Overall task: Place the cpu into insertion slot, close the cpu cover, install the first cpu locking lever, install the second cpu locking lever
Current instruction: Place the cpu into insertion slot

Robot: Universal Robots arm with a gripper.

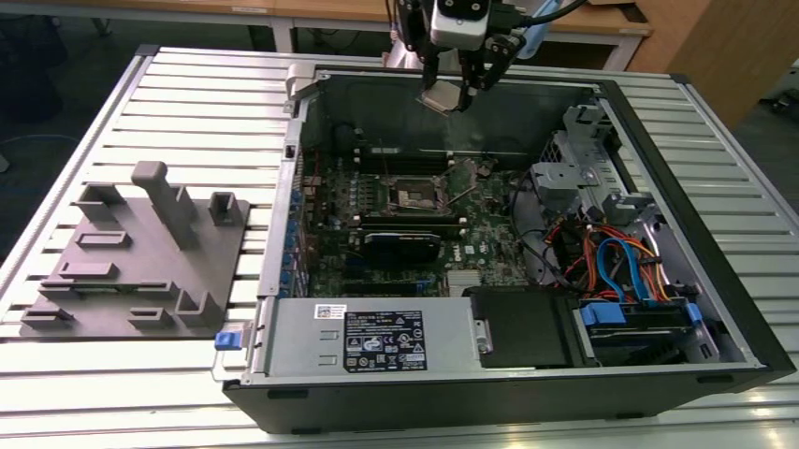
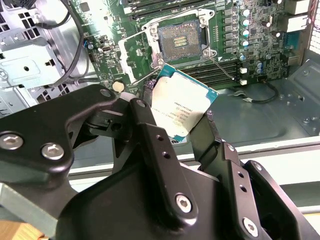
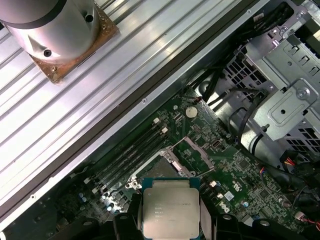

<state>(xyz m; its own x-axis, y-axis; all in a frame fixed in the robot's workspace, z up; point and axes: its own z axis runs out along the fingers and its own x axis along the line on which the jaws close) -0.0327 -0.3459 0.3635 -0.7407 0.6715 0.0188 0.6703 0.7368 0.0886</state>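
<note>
A counter [image 1: 187,103] of pale ribbed metal slats spans the exterior view, its grooves running from that view's left to its right. The same counter [image 3: 150,75] lies in the first wrist view, where its slats run on a slant. Bright light glares off the slats nearest the camera. Beyond the counter is a dark grey floor [image 1: 88,42]. On it stand two desks with light wooden tops. One [image 1: 337,9] is behind the counter's middle, on pale legs, and the other [image 1: 587,28] is toward the exterior view's right. A tall wooden panel [image 1: 718,47] stands just beside the second. A dark shape [image 1: 25,65] at the far left is too dim to identify.
</note>
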